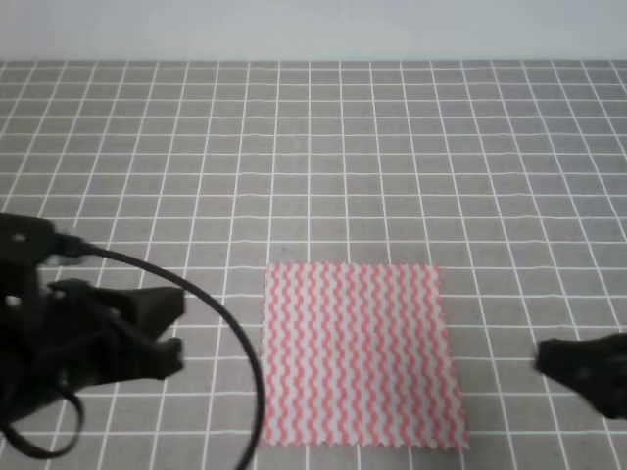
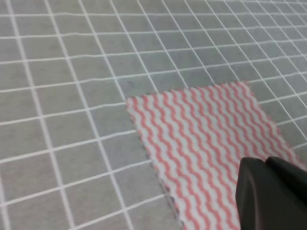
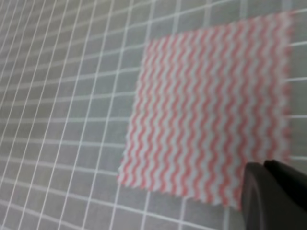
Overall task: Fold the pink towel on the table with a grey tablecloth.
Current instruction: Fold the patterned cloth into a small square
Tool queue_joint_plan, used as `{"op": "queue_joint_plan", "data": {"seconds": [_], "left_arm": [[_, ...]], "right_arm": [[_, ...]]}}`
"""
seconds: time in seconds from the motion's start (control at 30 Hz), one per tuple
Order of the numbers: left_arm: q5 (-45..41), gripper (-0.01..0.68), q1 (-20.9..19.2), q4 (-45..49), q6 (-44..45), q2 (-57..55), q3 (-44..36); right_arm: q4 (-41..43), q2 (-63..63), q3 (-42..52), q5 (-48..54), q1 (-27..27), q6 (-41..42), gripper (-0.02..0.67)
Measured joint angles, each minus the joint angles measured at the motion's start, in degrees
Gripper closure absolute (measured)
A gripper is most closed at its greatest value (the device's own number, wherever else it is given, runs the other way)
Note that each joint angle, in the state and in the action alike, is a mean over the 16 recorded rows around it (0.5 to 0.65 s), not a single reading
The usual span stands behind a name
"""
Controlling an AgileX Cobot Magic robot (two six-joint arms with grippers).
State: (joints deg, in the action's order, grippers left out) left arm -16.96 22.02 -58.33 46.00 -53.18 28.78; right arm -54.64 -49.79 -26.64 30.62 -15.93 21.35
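The thin square pink towel [image 1: 361, 354] with pink-and-white wavy stripes and zigzag-cut edges lies flat and unfolded on the table with a grey tablecloth [image 1: 313, 147], a large surface marked with a white grid of thin lines. The towel is close to the near edge of the table, about in the middle between the left and right sides, and its edges run almost along the grid lines.

The black left gripper [image 1: 168, 331] is over the tablecloth to the left of the towel, apart from it, with its two fingers together and nothing between them. A black cable [image 1: 220, 313] curves from this arm toward the near edge.

The black right gripper [image 1: 549, 360] is to the right of the towel, also apart from it. If its fingers are spread or together, I cannot tell.
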Motion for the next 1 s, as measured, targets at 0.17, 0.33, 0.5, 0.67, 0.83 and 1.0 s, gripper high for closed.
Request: {"op": "queue_joint_plan", "data": {"seconds": [0.17, 0.33, 0.5, 0.67, 0.83, 1.0], "left_arm": [[3.01, 0.674, 4.69, -0.73, 0.12, -2.36, 0.0], [3.71, 0.674, 6.65, -1.27, 0.12, -3.14, 0.0], [3.62, 0.674, 7.08, -1.32, 0.12, -3.24, 0.0], [3.42, 0.674, 7.09, -1.29, 0.13, -3.27, 0.01], [3.1, 0.674, 7.09, -1.23, 0.12, -3.24, 0.01], [2.89, 0.674, 7.08, -1.18, 0.15, -3.21, 0.0]], "right_arm": [[-0.3, -7.16, -1.6, -5.65, -8.88, -0.13, 0.664], [-0.05, -14.45, -2.73, -9.81, -14.52, -0.5, 0.649], [0.15, -20.12, -3.2, -11.11, -15.48, -0.41, 0.581], [0.22, -23.44, -3.25, -10.67, -14.05, -1.05, 0.493], [0.35, -25.05, -3.2, -8.89, -12.96, -2.04, 0.402], [0.79, -26.53, -3.14, -7.35, -12.53, -3.01, 0.363]]}}
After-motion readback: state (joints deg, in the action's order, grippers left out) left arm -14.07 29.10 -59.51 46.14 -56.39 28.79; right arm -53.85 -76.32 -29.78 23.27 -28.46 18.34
